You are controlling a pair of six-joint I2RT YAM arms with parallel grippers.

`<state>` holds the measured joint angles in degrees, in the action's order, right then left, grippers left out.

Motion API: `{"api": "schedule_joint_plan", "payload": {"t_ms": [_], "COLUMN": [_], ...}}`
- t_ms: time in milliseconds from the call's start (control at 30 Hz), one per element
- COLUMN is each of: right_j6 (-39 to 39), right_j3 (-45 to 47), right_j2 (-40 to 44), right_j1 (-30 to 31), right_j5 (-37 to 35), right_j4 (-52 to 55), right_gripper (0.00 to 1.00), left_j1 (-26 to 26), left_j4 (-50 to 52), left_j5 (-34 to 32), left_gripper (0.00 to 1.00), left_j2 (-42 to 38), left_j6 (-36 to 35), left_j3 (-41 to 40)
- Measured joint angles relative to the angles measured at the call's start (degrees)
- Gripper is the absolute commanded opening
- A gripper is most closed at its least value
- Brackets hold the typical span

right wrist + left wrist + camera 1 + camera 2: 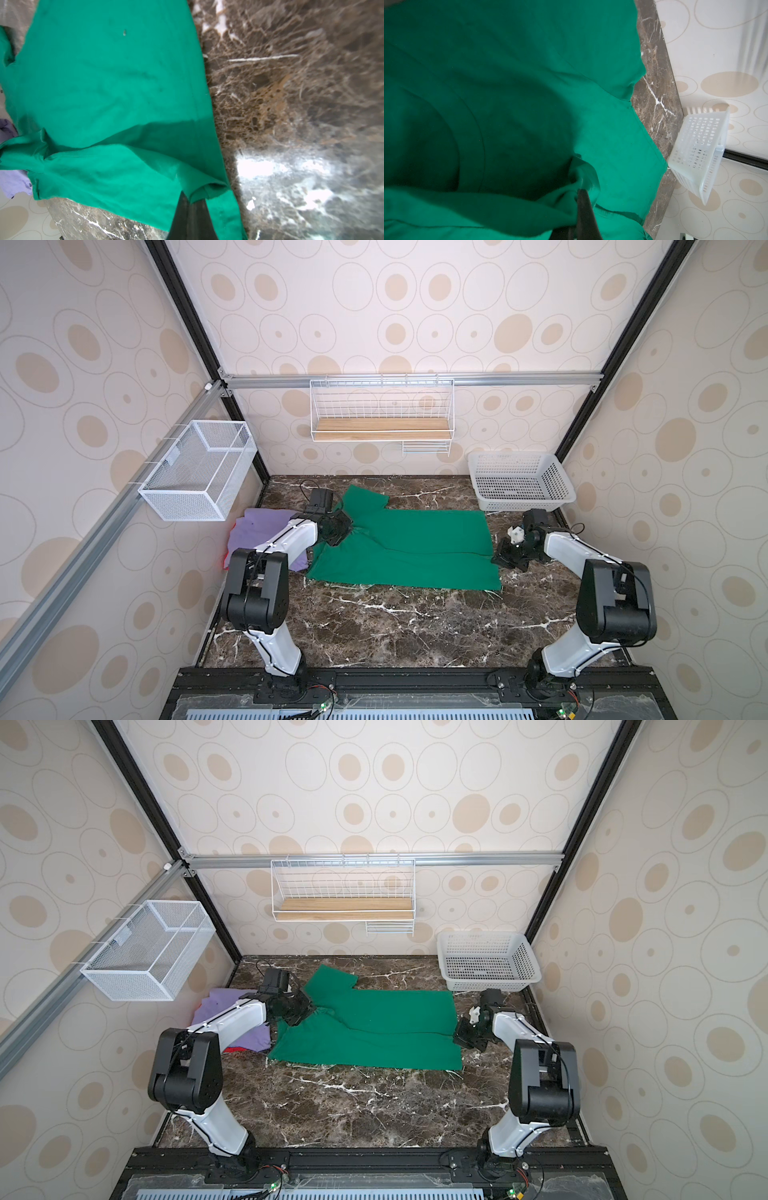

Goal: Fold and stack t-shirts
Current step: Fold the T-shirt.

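Green t-shirt point(415, 547) on marble table point(374, 626), left claw point(580, 191) pinching one end, right claw point(192, 196) pinching hem

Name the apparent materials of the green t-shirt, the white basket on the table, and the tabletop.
Green t-shirt: soft matte cloth, probably cotton; it creases and drapes.
White basket: moulded plastic, glossy, with punched slots.
Tabletop: polished brown marble or a marble-look laminate; white veins, glare.

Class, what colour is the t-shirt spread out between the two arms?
The t-shirt is plain emerald green with no print; it shows best in a top view.
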<state>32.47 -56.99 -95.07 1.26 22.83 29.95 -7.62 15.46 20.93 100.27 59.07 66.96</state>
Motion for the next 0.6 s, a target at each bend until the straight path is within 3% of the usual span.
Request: {"api": "schedule_joint_plan", "payload": {"t_ms": [100,167,233,267,333,500,600], "right_j6": [0.1,0.0,0.2,0.2,0.2,-0.1,-0.9], "right_j3": [-0.7,-1.0,-1.0,-1.2,-1.2,-1.8,-2.1], "right_j2": [-1.7,-2.4,-2.3,-2.2,-1.7,2.5,5.3], "right_j1": [0.0,0.0,0.0,0.0,0.0,0.0,0.2], "right_j5": [0.0,0.0,-0.3,-0.7,-1.7,-4.4,-3.9], "right_j4": [-0.3,-0.6,-0.8,-0.8,-0.7,-0.4,-0.4], "right_gripper": [0.08,0.20,0.29,0.30,0.31,0.30,0.15], "left_j1": [0.1,0.1,0.1,0.1,0.1,0.2,-0.5], "left_j4": [-0.7,-1.2,-1.2,-1.1,-0.7,4.2,8.1], "left_j5": [0.4,1.0,1.3,1.3,0.7,-3.7,-6.3], "left_gripper": [0.01,0.17,0.43,0.54,0.64,0.66,0.63], "left_j2": [1.9,3.4,4.2,4.3,3.8,-0.4,-5.1], "left_j6": [-0.1,-0.4,-0.9,-1.1,-1.9,-4.8,-7.4], "left_j3": [0.0,0.0,0.0,0.0,0.0,0.1,0.2]}}
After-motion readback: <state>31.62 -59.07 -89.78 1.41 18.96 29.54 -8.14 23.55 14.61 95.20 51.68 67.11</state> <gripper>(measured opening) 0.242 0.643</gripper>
